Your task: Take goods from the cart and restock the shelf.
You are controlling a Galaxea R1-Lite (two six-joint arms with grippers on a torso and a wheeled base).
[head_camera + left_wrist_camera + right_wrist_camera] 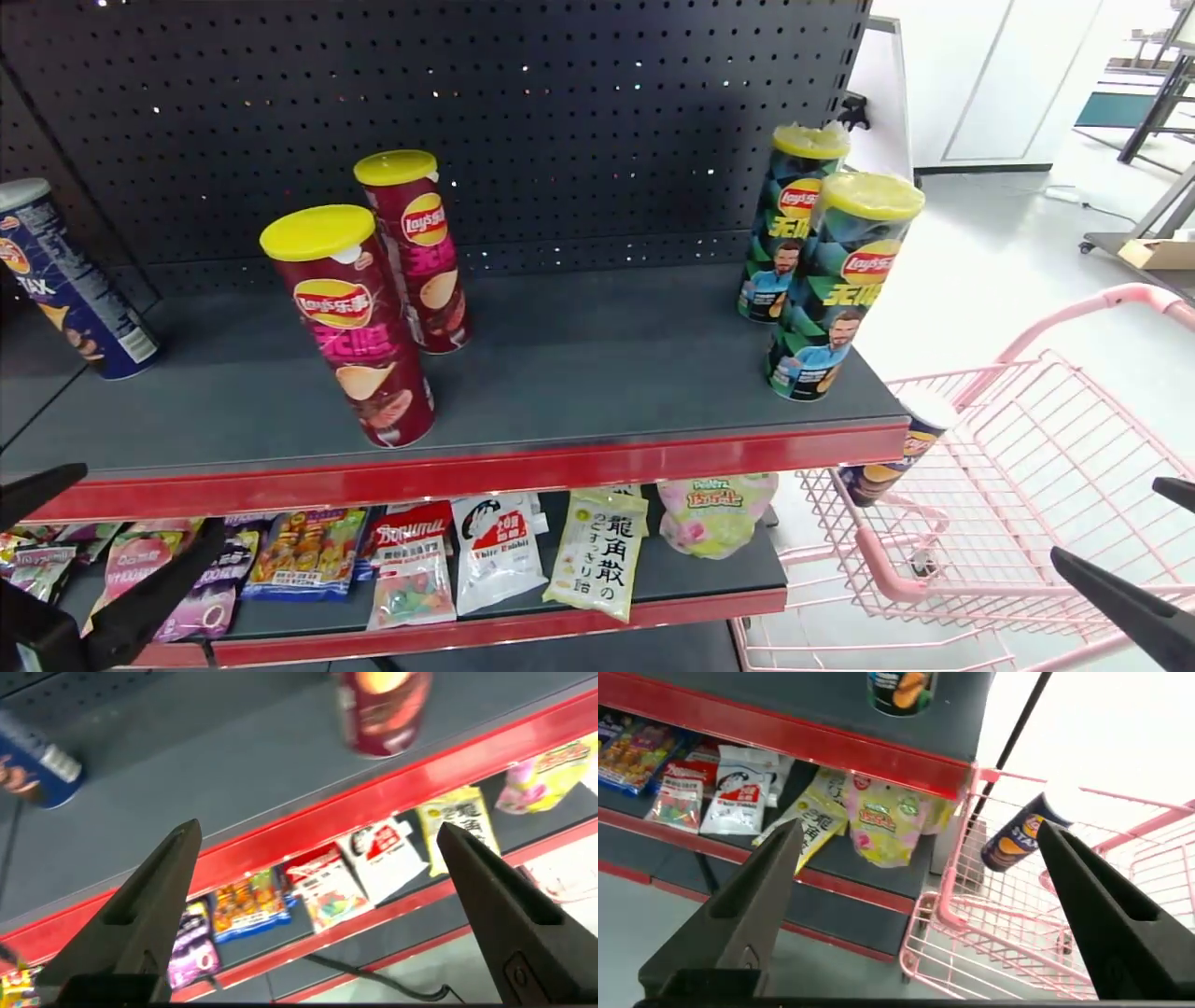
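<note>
A blue chip can leans in the near corner of the pink wire cart, partly hidden behind the shelf's red edge; the right wrist view shows this can tilted against the cart wall. The upper shelf holds two maroon cans, two green-black cans and a blue can at the far left. My right gripper hangs open in front of the cart, holding nothing. My left gripper is open and empty, low in front of the shelf's left part.
The lower shelf is lined with snack bags, also seen in both wrist views. A pegboard back wall rises behind the cans. Bare shelf surface lies between the maroon and green cans. Open floor lies beyond the cart.
</note>
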